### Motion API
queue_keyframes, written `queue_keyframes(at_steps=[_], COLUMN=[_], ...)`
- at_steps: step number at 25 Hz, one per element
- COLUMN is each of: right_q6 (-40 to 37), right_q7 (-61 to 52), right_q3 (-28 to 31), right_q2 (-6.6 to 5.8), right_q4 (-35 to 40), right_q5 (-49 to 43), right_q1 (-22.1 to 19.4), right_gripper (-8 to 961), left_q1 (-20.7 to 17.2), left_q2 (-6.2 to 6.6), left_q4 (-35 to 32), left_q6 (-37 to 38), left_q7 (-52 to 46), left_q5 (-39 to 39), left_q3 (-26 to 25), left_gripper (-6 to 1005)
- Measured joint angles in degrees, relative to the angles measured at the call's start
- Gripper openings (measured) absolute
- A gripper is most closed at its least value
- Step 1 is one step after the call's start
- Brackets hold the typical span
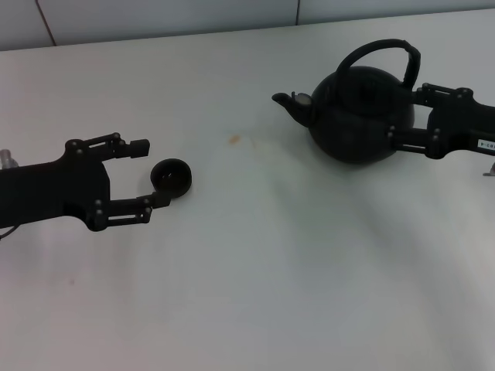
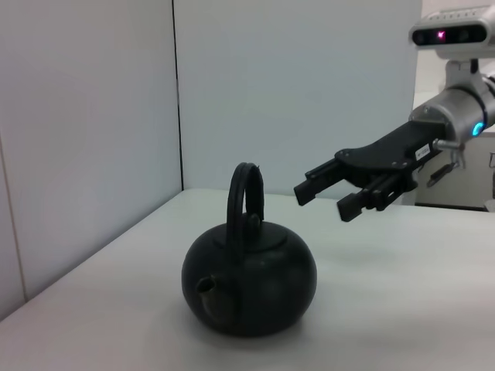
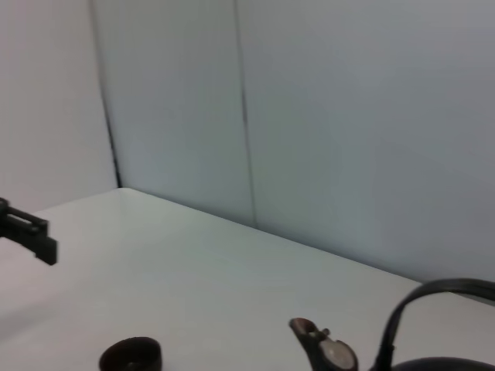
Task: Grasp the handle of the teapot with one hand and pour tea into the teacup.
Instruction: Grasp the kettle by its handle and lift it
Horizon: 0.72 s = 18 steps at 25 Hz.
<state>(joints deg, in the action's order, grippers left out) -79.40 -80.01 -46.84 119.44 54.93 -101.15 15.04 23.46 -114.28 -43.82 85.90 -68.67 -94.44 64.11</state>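
At table's right: teapot [image 1: 362,116] beside right gripper [image 1: 406,116] open jaws

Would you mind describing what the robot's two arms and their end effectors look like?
Both end effectors are matte black, each with two flat, straight parallel fingers on linkage bars dotted with small silver screws. The left end effector extends from a broad black palm. The right end effector carries a small white label with dark print, and behind it sits a silver-grey rounded wrist with a glowing blue light and thin dark cables.
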Motion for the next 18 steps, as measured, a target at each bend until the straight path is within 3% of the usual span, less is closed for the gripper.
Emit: queue_keyframes(at_steps=[6, 11, 18], right_q6=[4.6, 5.8, 6.1], right_q7=[0.7, 9.7, 17.6], right_q3=[-1.9, -4.8, -6.1], right_q2=[0.32, 0.35, 0.44], right_q4=[-0.2, -2.7, -6.7], right_q5=[4.0, 14.1, 20.5], right_q1=[-1.7, -4.9, -7.8], right_gripper=[754, 754, 755], left_q1=[0.7, 1.1, 1.3], left_q2=[-0.28, 0.01, 0.17], left_q4=[0.2, 0.7, 0.8], left_q6=[1.2, 0.8, 0.7], left_q7=[0.0, -0.2, -0.4], left_q5=[0.1, -0.1, -0.4], left_q3=[-1.1, -1.7, -2.9], left_gripper=[802, 802, 801])
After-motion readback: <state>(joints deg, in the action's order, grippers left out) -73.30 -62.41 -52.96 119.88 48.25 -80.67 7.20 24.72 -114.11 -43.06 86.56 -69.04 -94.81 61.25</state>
